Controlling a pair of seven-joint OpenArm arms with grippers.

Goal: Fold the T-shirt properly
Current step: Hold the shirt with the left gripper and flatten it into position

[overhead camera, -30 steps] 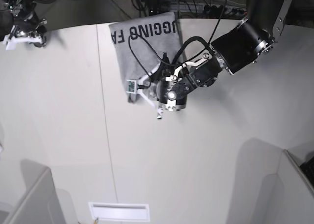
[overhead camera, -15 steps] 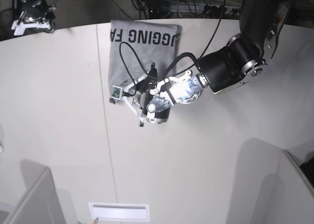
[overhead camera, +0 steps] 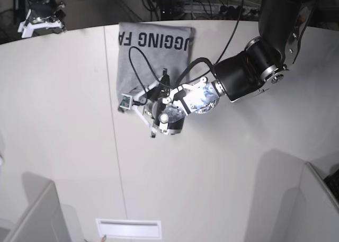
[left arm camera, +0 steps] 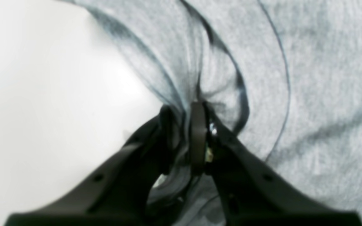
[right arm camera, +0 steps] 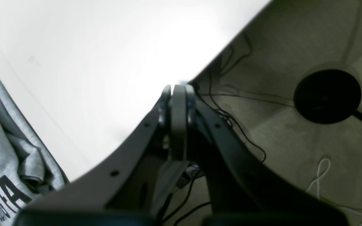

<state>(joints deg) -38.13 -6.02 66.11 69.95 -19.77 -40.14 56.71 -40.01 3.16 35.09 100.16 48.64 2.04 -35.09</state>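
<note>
On white table [overhead camera: 222, 168], left claw [left arm camera: 184, 125] pinching T-shirt [overhead camera: 153, 56], right claw [right arm camera: 178, 94] closed, seemingly empty

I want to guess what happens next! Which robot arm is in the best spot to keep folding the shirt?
The left arm, probably. Its end effector is shut on a bunch of the T-shirt fabric. The right end effector is shut on nothing, over the table's far edge, away from the shirt.
</note>
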